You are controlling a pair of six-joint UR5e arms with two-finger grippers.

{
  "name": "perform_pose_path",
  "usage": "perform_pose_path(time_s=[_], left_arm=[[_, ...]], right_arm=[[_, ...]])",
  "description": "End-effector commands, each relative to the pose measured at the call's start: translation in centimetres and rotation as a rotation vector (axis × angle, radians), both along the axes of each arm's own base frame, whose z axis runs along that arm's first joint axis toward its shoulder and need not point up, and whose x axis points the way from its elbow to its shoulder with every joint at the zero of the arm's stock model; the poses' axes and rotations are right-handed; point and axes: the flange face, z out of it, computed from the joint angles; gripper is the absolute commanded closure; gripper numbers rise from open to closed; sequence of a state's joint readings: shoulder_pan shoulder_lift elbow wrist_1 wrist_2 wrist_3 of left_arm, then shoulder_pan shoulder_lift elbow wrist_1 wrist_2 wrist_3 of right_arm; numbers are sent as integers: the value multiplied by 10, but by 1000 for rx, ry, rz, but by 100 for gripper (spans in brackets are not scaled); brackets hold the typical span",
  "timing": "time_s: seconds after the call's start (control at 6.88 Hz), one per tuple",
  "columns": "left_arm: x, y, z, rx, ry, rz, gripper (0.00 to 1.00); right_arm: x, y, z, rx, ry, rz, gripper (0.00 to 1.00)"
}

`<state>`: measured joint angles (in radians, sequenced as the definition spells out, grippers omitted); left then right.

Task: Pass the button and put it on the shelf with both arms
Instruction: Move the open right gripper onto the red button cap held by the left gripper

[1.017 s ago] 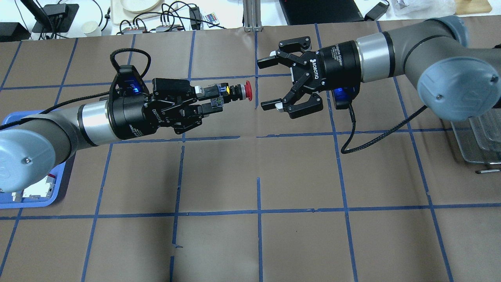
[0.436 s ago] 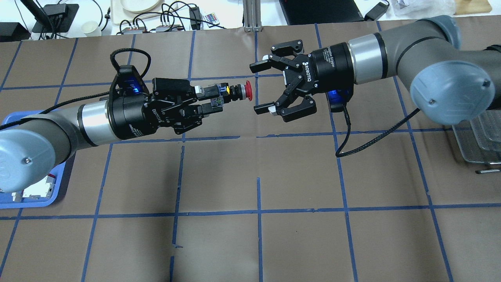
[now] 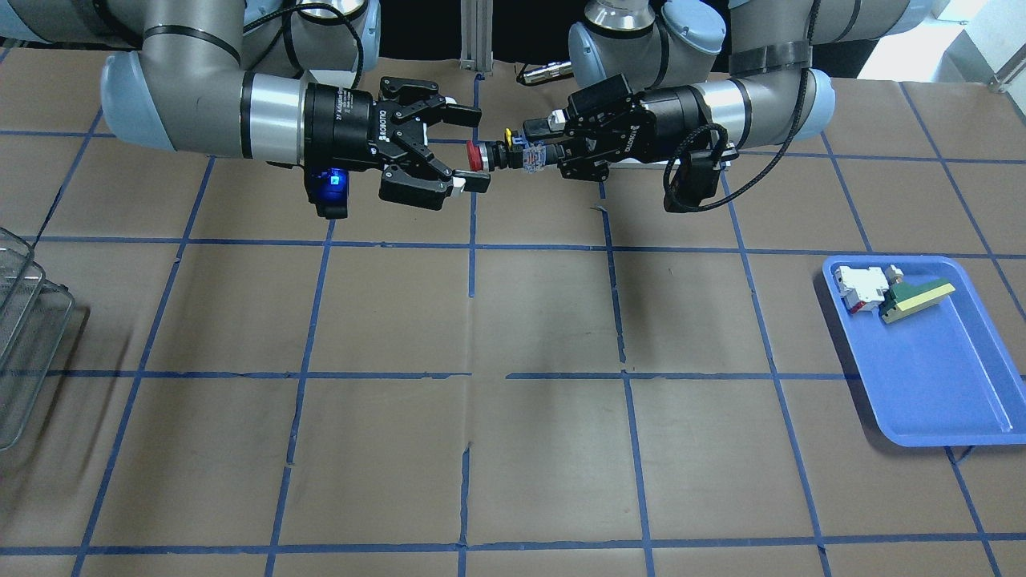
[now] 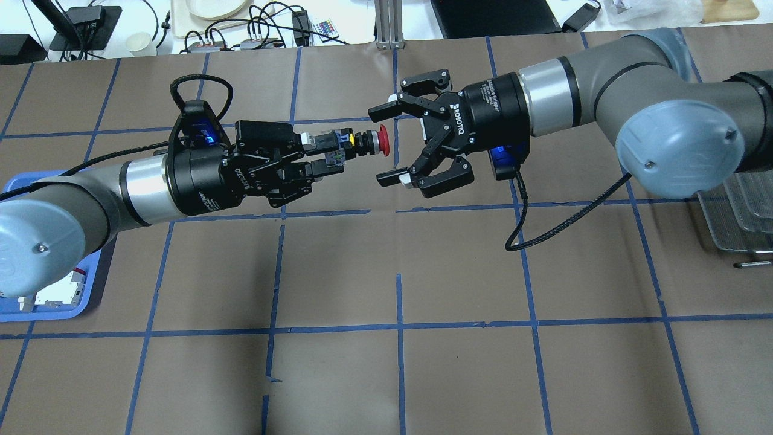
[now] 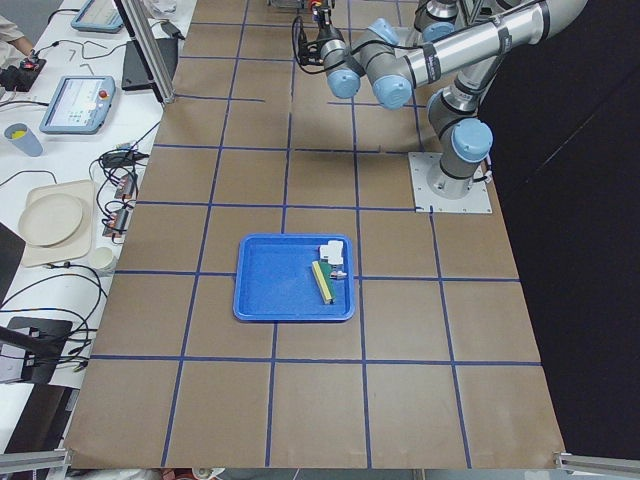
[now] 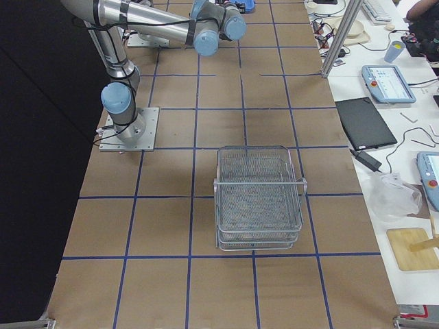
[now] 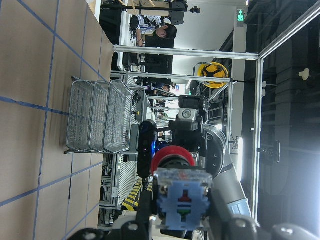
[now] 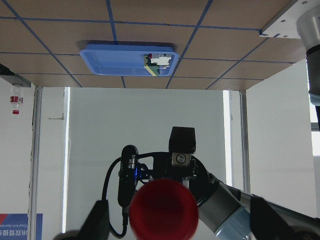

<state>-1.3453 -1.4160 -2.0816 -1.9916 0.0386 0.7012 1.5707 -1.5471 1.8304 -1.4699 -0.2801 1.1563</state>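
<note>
While the left gripper (image 4: 329, 158) is clamped on the grey-clear rear block of the button (image 4: 356, 140), the part hangs in mid-air over the far half of the table (image 4: 398, 374), just left of centre in the overhead view. At the far left a blue tray (image 4: 36, 311) lies partly under the left arm. To the button's right, the right gripper (image 4: 386, 145) faces it with its jaws spread wide, one fingertip on the far side of the red cap and one on the near side, neither touching. The shelf (image 4: 734, 211) stands at the right edge, well apart from the exchange.

The likeliest failure is a poor grasp. Most of the button shows beyond the left fingers, but the right fingers may close on the rounded cap alone, and it could slip out. They could also strike the left fingertips. If the left lets go before that hold is firm, the button would probably drop to the table.

The button's long axis lies level, running left to right, with the cap pointing right and the block end to the left.
</note>
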Motion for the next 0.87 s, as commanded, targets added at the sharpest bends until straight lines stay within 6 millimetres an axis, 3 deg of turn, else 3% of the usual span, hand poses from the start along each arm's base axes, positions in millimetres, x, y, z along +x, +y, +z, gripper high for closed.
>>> perform_pose_path(time_s=[0.0,0.15,0.29,0.44,0.58,0.73], left_arm=[[0,0,1,-1,1,1,95],[0,0,1,-1,1,1,95],[0,0,0,1,1,1,95],[0,0,1,0,0,0,95],[0,0,0,1,1,1,95],[0,0,0,0,-1,-1,95]], right_arm=[[1,1,0,0,8,5,3],[0,2,0,0,9,5,12],[0,2,1,-3,9,6,32],[1,1,0,-2,6,4,64],[1,1,1,-6,4,5,85],[1,0,1,-6,0,3,92]])
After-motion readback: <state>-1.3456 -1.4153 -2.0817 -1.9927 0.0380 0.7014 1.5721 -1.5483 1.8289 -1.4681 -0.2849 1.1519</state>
